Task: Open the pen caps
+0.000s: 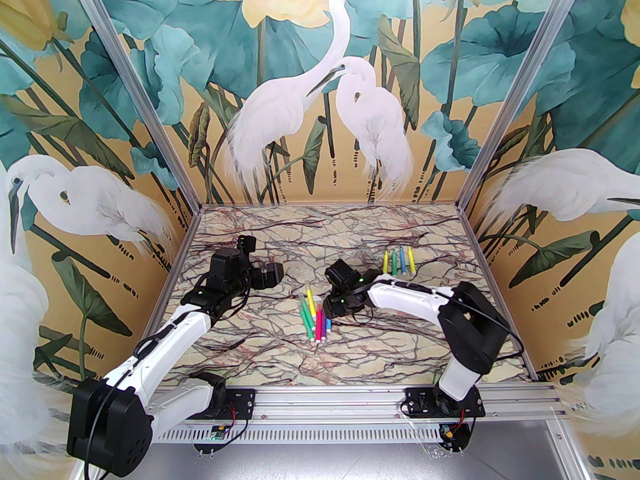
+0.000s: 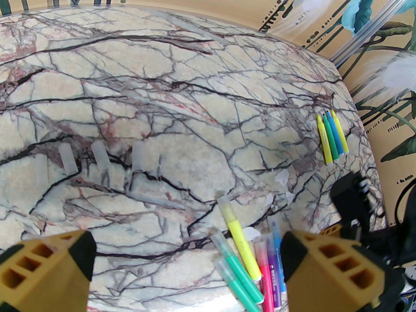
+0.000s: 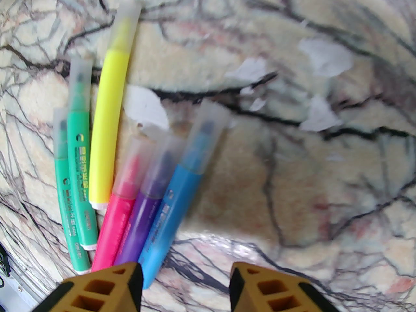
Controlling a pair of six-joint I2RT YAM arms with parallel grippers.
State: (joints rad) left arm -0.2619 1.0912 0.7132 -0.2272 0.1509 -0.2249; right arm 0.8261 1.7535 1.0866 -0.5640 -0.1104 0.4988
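Several capped pens (image 3: 107, 135) lie side by side mid-table: two green, yellow, pink, purple and blue (image 3: 169, 206), each tip under a pale translucent cap such as the blue one's (image 3: 208, 122). My right gripper (image 3: 185, 288) hovers over their rear ends with its jaws apart; the blue pen's rear end sits just inside the left finger (image 3: 130, 284), ungripped. The same cluster (image 1: 313, 318) lies beside the right gripper (image 1: 334, 309). Several loose pen caps (image 2: 100, 157) lie in a row on the marble. My left gripper (image 2: 185, 265) hangs wide open with nothing in it, left of the cluster (image 1: 272, 274).
Several uncapped pens (image 1: 398, 261), yellow, green, blue and yellow, lie in a row at the back right (image 2: 332, 138). Small white flecks (image 3: 325, 57) mark the marble beyond the cluster. Patterned walls close in the table (image 1: 250, 358) on three sides.
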